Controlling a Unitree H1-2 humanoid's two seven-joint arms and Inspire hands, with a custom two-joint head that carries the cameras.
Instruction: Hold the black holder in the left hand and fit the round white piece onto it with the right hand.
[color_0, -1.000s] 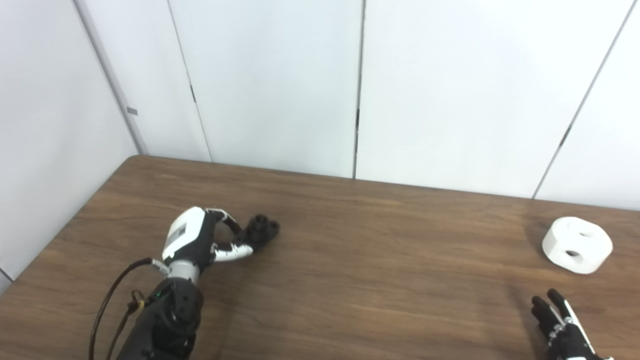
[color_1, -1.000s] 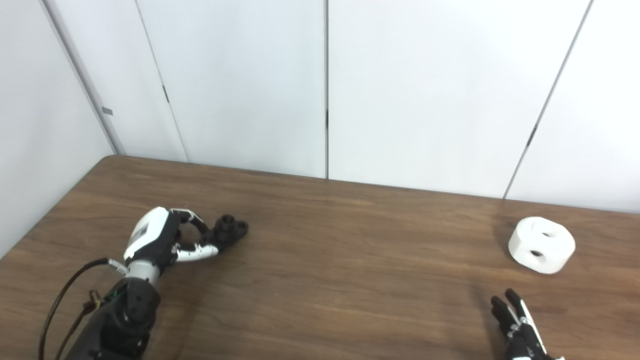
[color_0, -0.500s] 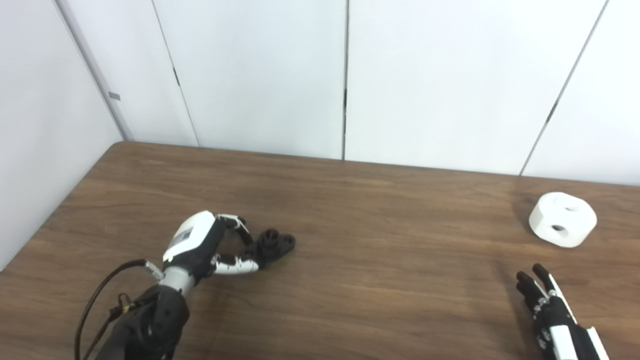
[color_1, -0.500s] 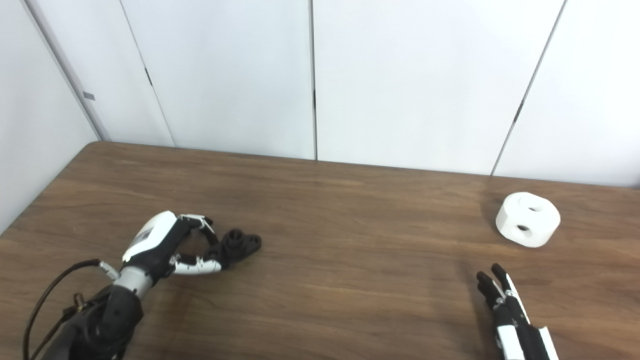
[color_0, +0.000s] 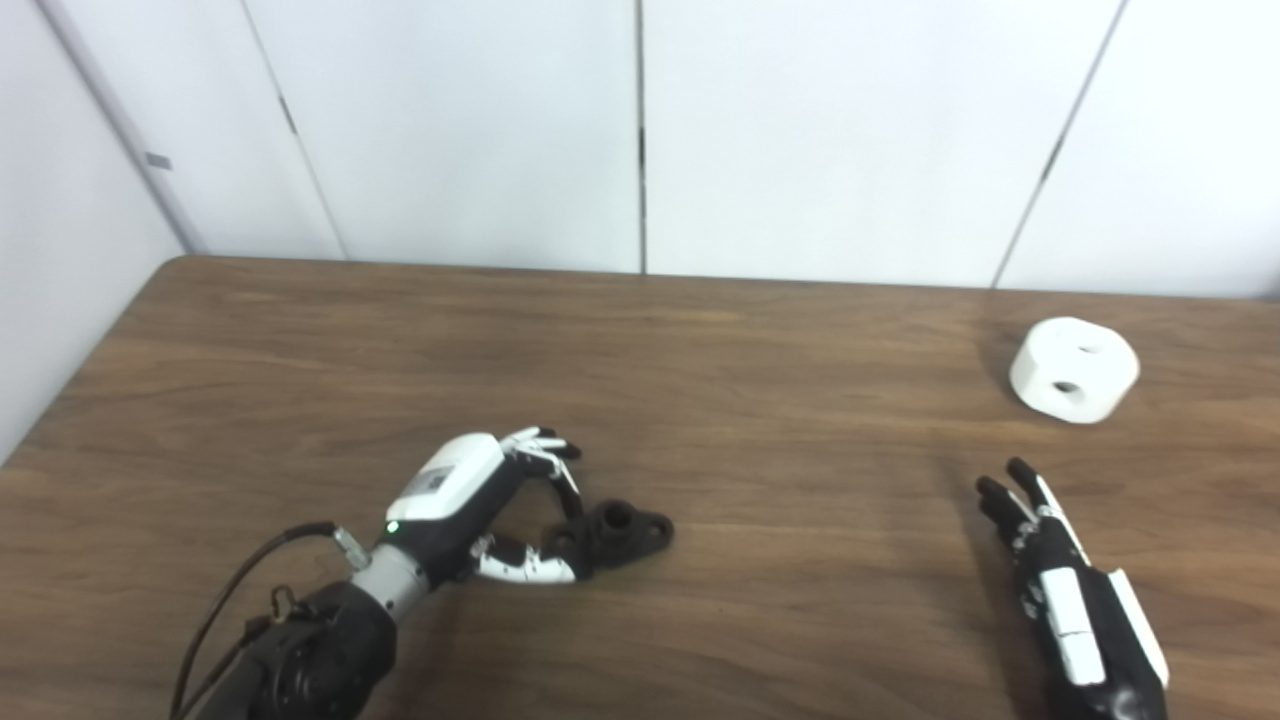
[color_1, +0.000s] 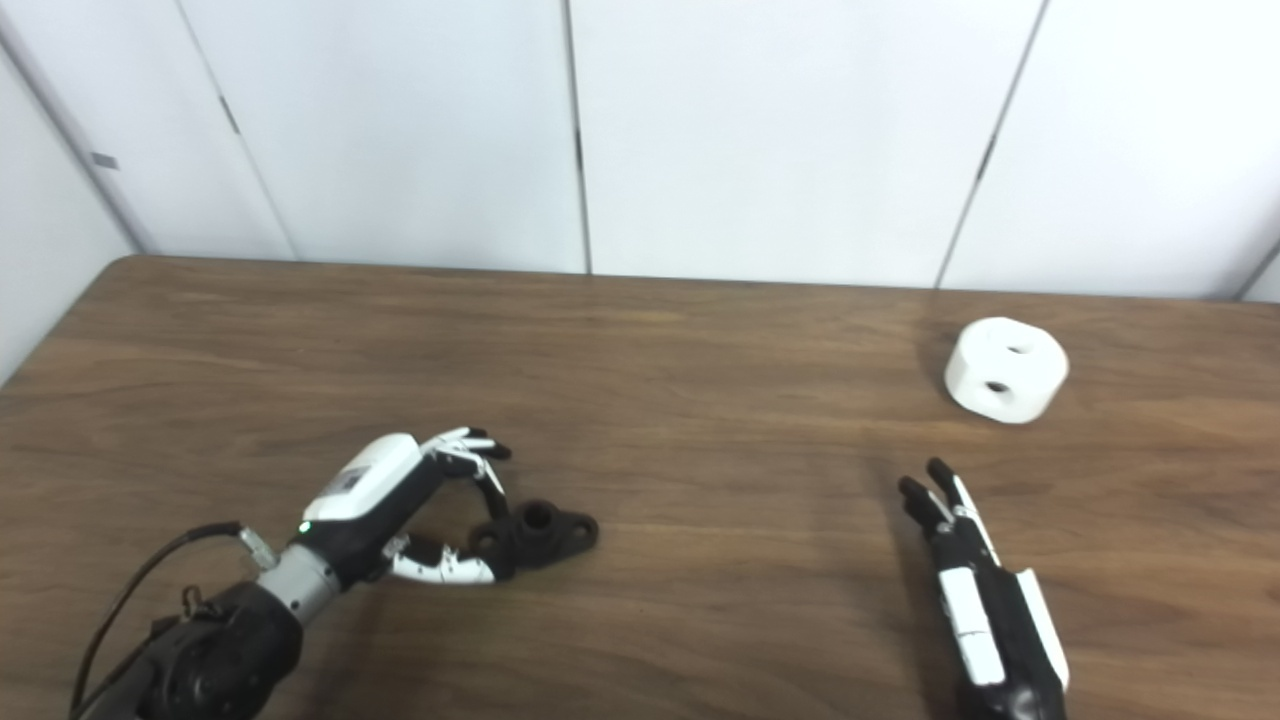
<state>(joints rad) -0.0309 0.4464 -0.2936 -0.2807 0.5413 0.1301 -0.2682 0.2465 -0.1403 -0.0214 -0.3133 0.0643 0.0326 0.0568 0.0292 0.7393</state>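
Observation:
The black holder (color_0: 626, 530), a small dark piece with a round socket, lies on the brown table (color_0: 760, 330) left of centre. My left hand (color_0: 490, 510) is curled on its left end, thumb below and fingers above, pinching it. The round white piece (color_0: 1075, 370), a short cylinder with holes in its top and side, rests on the table at the far right. My right hand (color_0: 1060, 590) lies low over the table in front of the white piece, fingers stretched out and apart, holding nothing. A clear gap separates it from the piece.
White wall panels (color_0: 640, 130) stand right behind the table's far edge. The table's left edge (color_0: 90, 390) runs close to a side wall. A black cable (color_0: 240, 600) loops off my left wrist.
The camera has swung, shifting the whole picture. Beyond that, my left hand has drawn the black holder right and nearer across the table. More of the right arm shows.

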